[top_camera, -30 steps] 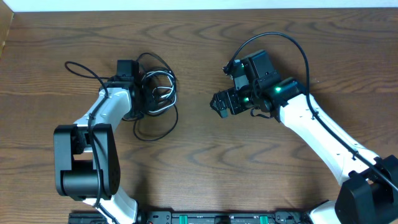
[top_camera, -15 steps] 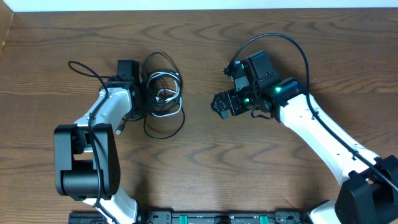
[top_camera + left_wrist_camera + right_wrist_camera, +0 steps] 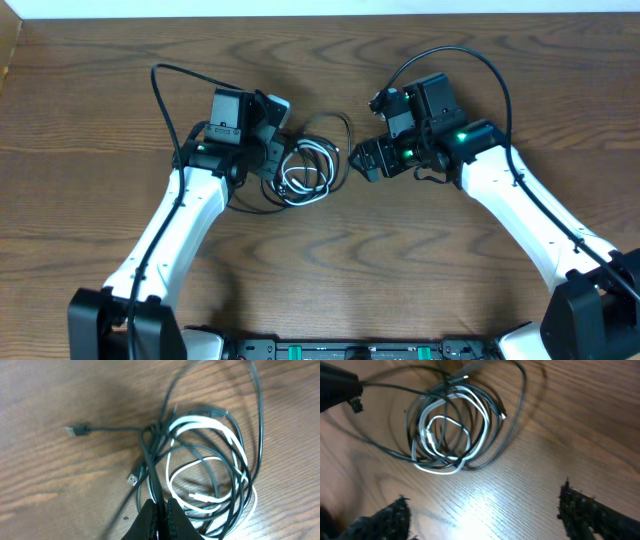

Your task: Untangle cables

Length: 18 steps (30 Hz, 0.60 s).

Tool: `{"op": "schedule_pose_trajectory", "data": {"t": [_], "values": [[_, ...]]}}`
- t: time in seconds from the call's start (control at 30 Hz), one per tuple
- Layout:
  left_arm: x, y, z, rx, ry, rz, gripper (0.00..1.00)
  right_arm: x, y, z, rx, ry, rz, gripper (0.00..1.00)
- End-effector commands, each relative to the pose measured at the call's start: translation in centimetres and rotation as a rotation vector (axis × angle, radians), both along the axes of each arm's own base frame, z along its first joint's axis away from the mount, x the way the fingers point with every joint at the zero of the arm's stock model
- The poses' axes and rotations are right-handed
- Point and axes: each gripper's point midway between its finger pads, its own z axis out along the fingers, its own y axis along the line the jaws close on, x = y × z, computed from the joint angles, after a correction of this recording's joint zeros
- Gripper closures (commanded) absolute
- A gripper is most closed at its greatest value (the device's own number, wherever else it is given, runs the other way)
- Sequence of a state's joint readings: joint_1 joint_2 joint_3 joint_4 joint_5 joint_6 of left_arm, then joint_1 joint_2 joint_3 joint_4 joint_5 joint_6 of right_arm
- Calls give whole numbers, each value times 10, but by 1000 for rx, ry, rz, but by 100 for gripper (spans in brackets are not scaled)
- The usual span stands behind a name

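The cables [image 3: 310, 168] lie as one tangled coil on the wooden table, a short white cord looped inside longer black ones. My left gripper [image 3: 268, 160] is at the coil's left edge, shut on a black cable [image 3: 150, 477] that runs up from between its fingertips [image 3: 161, 510]. The white cord [image 3: 210, 467] and two small plug ends show in the left wrist view. My right gripper [image 3: 360, 160] is open and empty just right of the coil; its wrist view shows the coil [image 3: 452, 430] ahead of its spread fingers [image 3: 485, 510].
The wooden table [image 3: 330, 260] stretches all round the coil. A thick black arm wire [image 3: 165, 90] arcs above the left arm, another [image 3: 470, 60] above the right arm. The table's back edge runs along the top.
My left arm has moved right and toward the table's middle, dragging the coil with it. The coil now lies close to my right gripper, which has shifted only slightly.
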<state>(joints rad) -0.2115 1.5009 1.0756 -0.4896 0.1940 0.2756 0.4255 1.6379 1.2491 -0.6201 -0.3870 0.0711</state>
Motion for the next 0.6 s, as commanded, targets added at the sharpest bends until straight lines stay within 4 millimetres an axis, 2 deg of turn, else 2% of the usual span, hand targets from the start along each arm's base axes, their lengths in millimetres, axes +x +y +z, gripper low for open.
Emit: {"op": "schedule_pose_trajectory", "data": {"t": [0.0,0.1,0.17,0.3,0.33,0.37,0.4,0.43,0.47,0.5,0.57], "values": [[-2,-9,22,-6,-72,-67,93,-9,14,18,53,-87,187,10],[-5,-23,44,-86,-124,-117,93,-14,20,20,59,-122,265,12],[-7,-24,60,-98,-168,-122,92,-16,20,19,39,-148,310,18],[-8,-21,64,-91,-180,-114,92,-17,20,19,40,-145,308,17],[-8,-21,62,-89,-173,-113,84,-16,20,19,42,-139,299,1],[-8,-19,60,-83,-168,-101,78,-16,20,19,46,-132,289,1],[-5,-12,58,-64,-161,-50,66,-16,20,19,55,-111,260,1],[0,4,55,-30,-157,66,64,-14,20,19,60,-90,226,1],[5,24,55,8,-163,211,53,-12,17,17,59,-59,168,1],[7,35,55,29,-171,296,44,-11,16,16,56,-41,132,1],[9,56,58,59,-193,446,32,-8,14,14,46,-21,73,1]]}}
